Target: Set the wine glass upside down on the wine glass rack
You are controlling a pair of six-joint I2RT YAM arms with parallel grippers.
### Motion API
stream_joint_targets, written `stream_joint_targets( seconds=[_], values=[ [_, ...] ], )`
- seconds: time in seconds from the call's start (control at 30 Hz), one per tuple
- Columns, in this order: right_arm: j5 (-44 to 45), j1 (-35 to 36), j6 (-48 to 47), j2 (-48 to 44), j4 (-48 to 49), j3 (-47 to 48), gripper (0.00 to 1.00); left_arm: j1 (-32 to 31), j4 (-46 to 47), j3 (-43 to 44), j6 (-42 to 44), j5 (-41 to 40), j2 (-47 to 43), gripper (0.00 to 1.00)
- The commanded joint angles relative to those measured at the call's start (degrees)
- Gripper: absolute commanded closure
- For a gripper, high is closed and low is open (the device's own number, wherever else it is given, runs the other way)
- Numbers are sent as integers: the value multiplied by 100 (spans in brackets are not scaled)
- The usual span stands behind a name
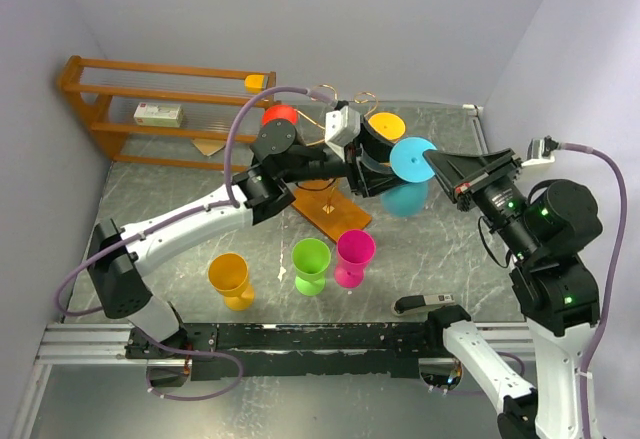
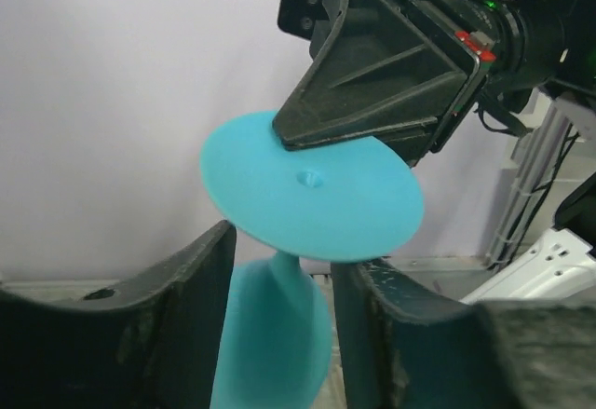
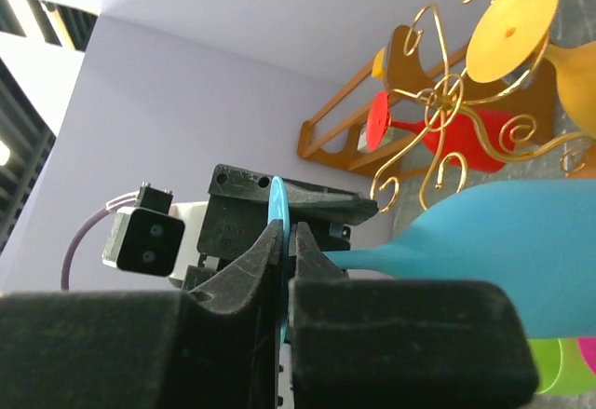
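1. right gripper (image 3: 282,234) was clamped tight on the edge of the blue wine glass (image 1: 411,159) foot, pinching the thin disc between both fingers
2. left gripper (image 2: 284,258) was part open, fingers (image 2: 200,283) either side of the stem just under the foot, with a gap visible on each side
3. blue wine glass hung above the table (image 1: 420,249), foot up, bowl down, tilted, just right of the wine glass rack (image 1: 332,214) and not on any arm
4. red glass (image 1: 281,115) and orange glass (image 1: 386,125) were foot-up at the rack arms
5. yellow glass (image 1: 230,279), green glass (image 1: 311,264) and magenta glass (image 1: 354,257) stood upright near-side of the rack base
6. wooden shelf (image 1: 150,109) sat far left
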Motion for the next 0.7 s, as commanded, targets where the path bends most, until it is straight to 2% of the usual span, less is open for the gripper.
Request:
stream_joint_targets(
  seconds=[0.0,0.13,0.3,0.43,0.67],
  values=[
    [525,4,-138,-129,-241,154,100,-49,-241,-233,-132,-373,-521,39],
    [1091,11,-240,-224,-496,138,100,-45,-924,-468,-155,-808,-906,32],
    [1704,15,-176,-630,-301,-479,100,-51,-1633,-599,-158,-1407,-1389,29],
    [1381,8,-210,-523,-112,-750,100,-45,-2359,-502,-6,-2005,-1695,29],
    [800,7,-245,-294,788,-1346,100,-45,-2975,-917,403,-3194,-2398,28]
  ],
)
